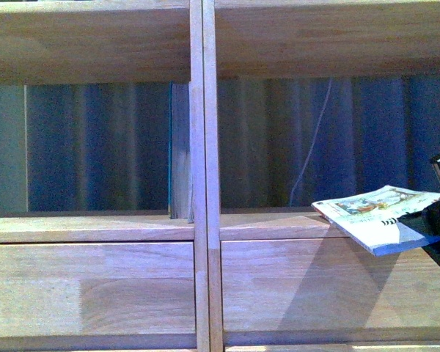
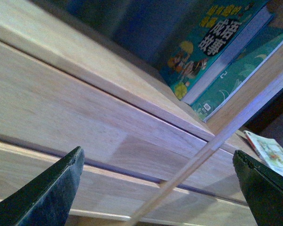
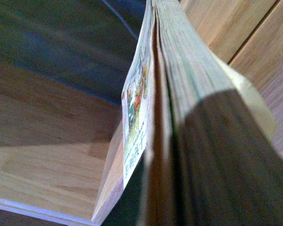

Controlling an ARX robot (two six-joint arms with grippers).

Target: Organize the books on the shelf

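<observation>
**Paperback at the right cubby's lip, teal book already standing**

The right gripper [image 1: 438, 213] shows only as dark parts at the far right edge of the front view. It is clamped on the thin paperback [image 1: 378, 213], which lies nearly flat with its pale illustrated cover up. The book's free corner reaches over the front edge of the board in the right-hand cubby of the shelf [image 1: 95, 44]. The rest of it hangs out in front of a plain drawer front [image 1: 308, 286]. In the right wrist view its page edges fill the picture, so that gripper's fingers cannot be seen there.

The teal book [image 1: 180, 150] stands upright in the left cubby, pressed against the central divider [image 1: 204, 147]. That divider separates it from the paperback. In the left wrist view a second green cover lies against it, and I cannot tell whether that is another book.

The left gripper [image 2: 156, 155] hangs before the drawer fronts with its fingers [image 2: 52, 193] wide apart and nothing between them.

Behind the open cubbies is a bluish pleated backdrop [image 1: 95, 147]. A thin pale cord [image 1: 312, 147] hangs down the back of the right cubby.
</observation>
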